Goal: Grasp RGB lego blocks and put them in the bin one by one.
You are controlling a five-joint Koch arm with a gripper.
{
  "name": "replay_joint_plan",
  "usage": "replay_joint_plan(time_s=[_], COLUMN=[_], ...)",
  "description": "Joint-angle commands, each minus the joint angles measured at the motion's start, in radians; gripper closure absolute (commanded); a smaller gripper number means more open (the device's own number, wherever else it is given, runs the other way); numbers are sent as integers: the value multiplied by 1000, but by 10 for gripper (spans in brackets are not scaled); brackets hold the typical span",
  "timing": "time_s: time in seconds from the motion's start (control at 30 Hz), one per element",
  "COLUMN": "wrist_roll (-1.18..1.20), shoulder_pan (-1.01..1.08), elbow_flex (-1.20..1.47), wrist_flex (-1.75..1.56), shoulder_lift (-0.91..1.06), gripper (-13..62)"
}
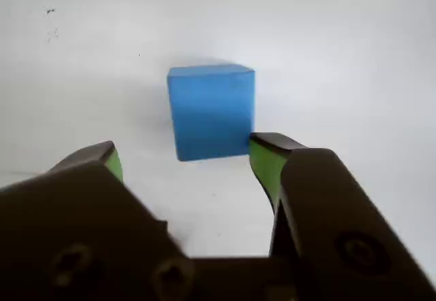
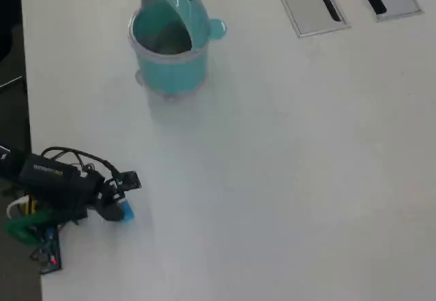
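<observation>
The gripper [image 1: 184, 152], jaws spread, flanks the blue lego block [image 1: 211, 112] unevenly; closing could nudge it sideways.

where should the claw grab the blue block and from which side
Grip the blue block across its two flat vertical side faces, coming straight on as the wrist view frames it. It sits square on the white table, its sides parallel to the open claw. The right finger already touches its lower right corner, so shifting slightly right first would probably centre it.
</observation>
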Motion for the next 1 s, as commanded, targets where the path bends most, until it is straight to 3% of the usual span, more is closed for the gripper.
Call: replay_joint_plan(time_s=[0.0,0.3,0.57,0.97], wrist_roll=[-11,-5,109,503], shoulder_pan=[3,26,54,-218], elbow_flex=[-8,32,35,-87], wrist_flex=[-48,-164,-170,-256], shoulder_lift=[-12,-112,-149,-146], gripper=[150,158,284,305])
